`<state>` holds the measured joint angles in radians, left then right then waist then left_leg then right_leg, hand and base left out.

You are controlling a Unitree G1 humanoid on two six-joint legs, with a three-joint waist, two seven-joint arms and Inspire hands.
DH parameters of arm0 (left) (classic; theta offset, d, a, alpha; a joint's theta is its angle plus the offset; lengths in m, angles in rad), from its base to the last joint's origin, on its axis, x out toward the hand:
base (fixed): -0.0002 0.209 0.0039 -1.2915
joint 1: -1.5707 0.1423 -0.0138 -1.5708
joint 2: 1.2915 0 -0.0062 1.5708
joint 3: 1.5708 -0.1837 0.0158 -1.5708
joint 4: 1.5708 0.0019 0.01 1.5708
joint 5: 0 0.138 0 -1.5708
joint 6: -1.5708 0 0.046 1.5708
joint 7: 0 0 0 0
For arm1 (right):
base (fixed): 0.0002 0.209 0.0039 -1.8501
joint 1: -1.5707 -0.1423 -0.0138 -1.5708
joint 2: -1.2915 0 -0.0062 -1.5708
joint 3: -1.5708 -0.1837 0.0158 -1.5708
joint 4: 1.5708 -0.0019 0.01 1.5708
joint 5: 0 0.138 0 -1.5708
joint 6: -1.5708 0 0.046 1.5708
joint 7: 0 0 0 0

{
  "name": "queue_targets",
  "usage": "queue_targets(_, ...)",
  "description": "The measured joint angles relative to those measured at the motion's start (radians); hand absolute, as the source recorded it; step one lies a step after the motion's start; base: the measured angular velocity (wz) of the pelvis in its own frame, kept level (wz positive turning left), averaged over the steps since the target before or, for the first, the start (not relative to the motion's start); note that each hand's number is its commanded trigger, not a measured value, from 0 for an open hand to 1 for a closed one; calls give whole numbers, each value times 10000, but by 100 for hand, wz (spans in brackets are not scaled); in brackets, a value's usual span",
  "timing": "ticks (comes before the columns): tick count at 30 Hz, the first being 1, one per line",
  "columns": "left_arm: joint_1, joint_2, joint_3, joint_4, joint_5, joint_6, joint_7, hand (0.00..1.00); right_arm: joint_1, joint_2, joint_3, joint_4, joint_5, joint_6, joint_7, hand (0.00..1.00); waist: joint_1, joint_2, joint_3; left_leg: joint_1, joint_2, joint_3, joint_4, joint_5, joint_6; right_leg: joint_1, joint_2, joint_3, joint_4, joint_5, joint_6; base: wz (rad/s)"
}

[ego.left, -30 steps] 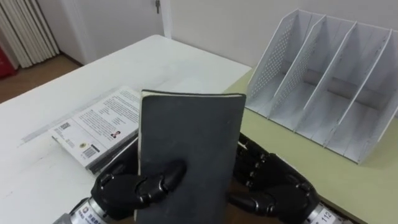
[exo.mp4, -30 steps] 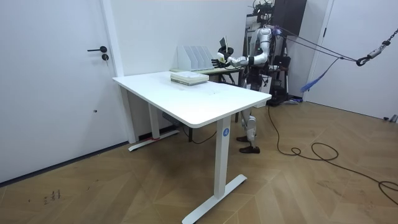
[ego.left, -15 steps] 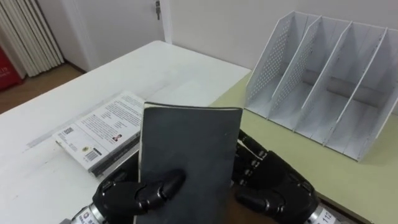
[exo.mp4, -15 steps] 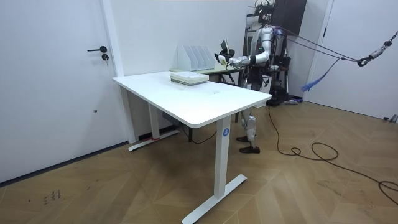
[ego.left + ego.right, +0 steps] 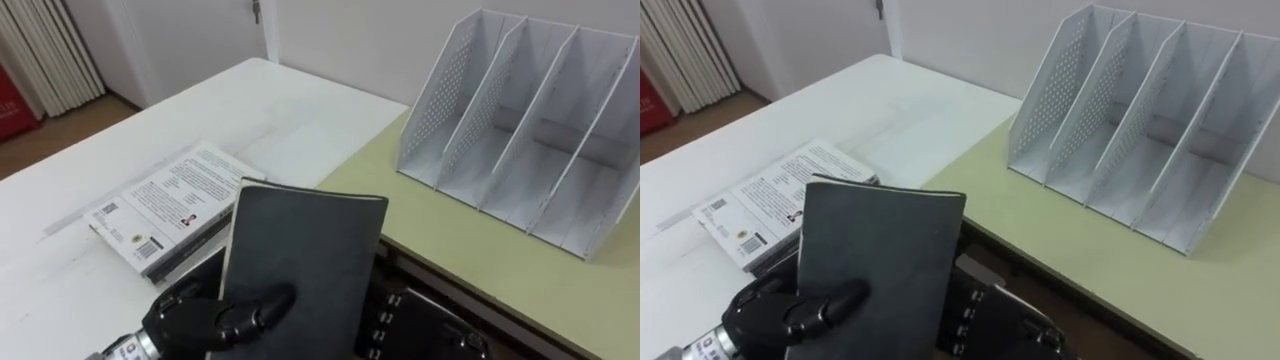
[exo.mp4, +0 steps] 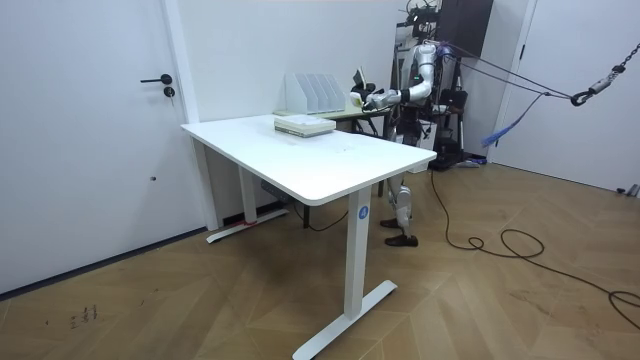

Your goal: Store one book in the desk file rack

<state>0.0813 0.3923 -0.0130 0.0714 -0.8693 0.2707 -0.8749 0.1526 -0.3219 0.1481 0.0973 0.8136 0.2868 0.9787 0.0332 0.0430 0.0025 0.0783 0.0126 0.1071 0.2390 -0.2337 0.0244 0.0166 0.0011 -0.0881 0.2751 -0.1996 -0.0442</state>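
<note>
While one white file rack [image 5: 520,130] stands on the green desk [image 5: 470,270] and a stack of at least two books [image 5: 165,205] lies on the white table [image 5: 280,110], one plain dark grey book [image 5: 300,260] is held upright near the robot. Its cover faces the camera and its long axis rises, leaning slightly right. The left hand [image 5: 200,318] pinches it with the thumb across the cover. The right hand [image 5: 430,335] sits behind it, and I cannot tell its grip.

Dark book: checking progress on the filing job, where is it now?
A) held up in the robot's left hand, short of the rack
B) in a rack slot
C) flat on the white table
A: the left hand has its thumb across the dark book, and the file rack holds nothing.
</note>
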Motion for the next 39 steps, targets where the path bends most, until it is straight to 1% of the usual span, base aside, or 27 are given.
queue_targets(1, -8, 20, -7, 0, -2, 0, 0, 100, 14, -14, 2, 0, 2, 0, 43, 54, 1, 2, -1, -1, 7, 21, -4, -9, -1, -7, 3, -3, 7, -1, -2, 0)
queue_targets(2, -32, 101, -49, 0, -10, 0, 1, 100, 23, -90, 63, 0, 10, -1, 93, 100, 3, -1, -3, 2, 17, 45, -5, -18, -2, -14, 13, -1, 14, -2, -4, 0)
queue_targets(3, -50, 228, -174, -1, -13, -1, 6, 100, 56, -225, 145, 0, 9, -1, 141, 100, -12, -4, -2, -12, 23, 46, 5, -23, -5, -26, 17, -1, 14, -2, -5, 0)
queue_targets(6, -69, 375, -386, -2, -11, -2, 7, 100, 100, -490, 273, 0, 3, -1, 225, 100, -5, 4, -29, -246, 33, 51, 167, -43, -8, -233, 10, -4, 97, -1, -10, 0)
queue_targets(7, -77, 421, -420, -3, -12, -2, 6, 100, 121, -517, 288, -1, 1, -1, 234, 100, -2, 2, -28, -320, 36, 46, 211, -48, -9, -299, 9, -4, 152, 0, -12, 0)
queue_targets(9, -121, 638, -653, -2, -12, -3, 1, 100, 235, -694, 399, 0, -33, -6, 237, 100, 27, -3, -23, -431, 40, 47, 296, -50, -9, -412, 2, -1, 193, 4, -20, 0)
queue_targets(11, -137, 703, -893, -12, -28, -3, -67, 100, 254, -748, 400, 0, -155, -21, 140, 100, 35, -3, -23, -458, 40, 51, 302, -50, -10, -447, -1, 2, 202, 2, -21, 0)
queue_targets(15, -345, 717, -1525, -160, -122, -2, -377, 100, 229, -774, 458, 0, -212, -26, 50, 100, 71, -48, -3, -522, 45, 78, 320, -62, -7, -600, -8, 22, 327, -15, -44, -2)
queue_targets(17, -350, 741, -1571, -221, -121, -2, -484, 100, 225, -766, 520, 0, -196, -73, 49, 100, 81, -54, 2, -525, 72, 140, 333, -84, -15, -651, 6, 30, 353, -29, -60, -7)
queue_targets(19, -350, 830, -1627, -217, -129, -2, -524, 100, 248, -779, 539, 4, -197, -148, 40, 100, 59, -53, 2, -531, 86, 186, 335, -90, -25, -675, 18, 37, 373, -36, -72, -4)
queue_targets(20, -352, 952, -1673, -221, -133, -2, -535, 100, 241, -822, 581, 4, -215, -173, 20, 100, 48, -54, 3, -541, 96, 208, 336, -93, -31, -692, 29, 46, 374, -36, -77, 0)
queue_targets(23, -353, 1127, -1881, -218, -151, -1, -532, 100, 241, -985, 756, 49, -218, -184, -21, 100, 62, -53, 3, -554, 100, 238, 344, -96, -35, -683, 31, 49, 370, -35, -78, 0)
queue_targets(26, -353, 1133, -1882, -206, -150, -1, -539, 100, 232, -986, 756, 61, -218, -189, -20, 100, 75, -55, 6, -658, 101, 245, 423, -99, -34, -695, 21, 28, 360, -34, -79, 1)
queue_targets(31, -353, 1132, -1882, -184, -156, -1, -538, 100, 230, -988, 756, 62, -205, -189, 0, 100, 60, 34, 60, -716, 134, 218, 617, -220, -31, -674, 40, 8, 350, -40, -69, 0)
queue_targets(33, -353, 1132, -1889, -148, -157, -1, -540, 100, 242, -987, 763, 68, -201, -188, -1, 100, 34, 95, 97, -722, 143, 215, 666, -273, -13, -661, 47, 6, 363, -45, -60, 0)
queue_targets(35, -352, 1132, -1891, -96, -157, -1, -540, 100, 248, -985, 789, 79, -201, -188, -1, 100, 26, 104, 93, -722, 141, 216, 666, -278, -7, -661, 45, 7, 372, -50, -53, 0)
queue_targets(36, -352, 1131, -1891, -93, -157, -1, -540, 82, 247, -986, 786, 80, -201, -188, -1, 100, 23, 102, 93, -723, 141, 215, 667, -279, -7, -660, 45, 8, 372, -50, -52, 0)
queue_targets(37, -352, 1131, -1891, -91, -157, -1, -540, 0, 247, -986, 784, 80, -201, -188, -1, 100, 22, 101, 93, -720, 141, 214, 667, -279, -7, -657, 45, 10, 372, -50, -52, 0)
queue_targets(39, -352, 1131, -1891, -87, -157, -2, -526, 0, 230, -984, 785, 108, -202, -192, -8, 100, 54, 98, 91, -695, 140, 276, 665, -278, -7, -665, 46, 55, 409, -52, -49, -4)
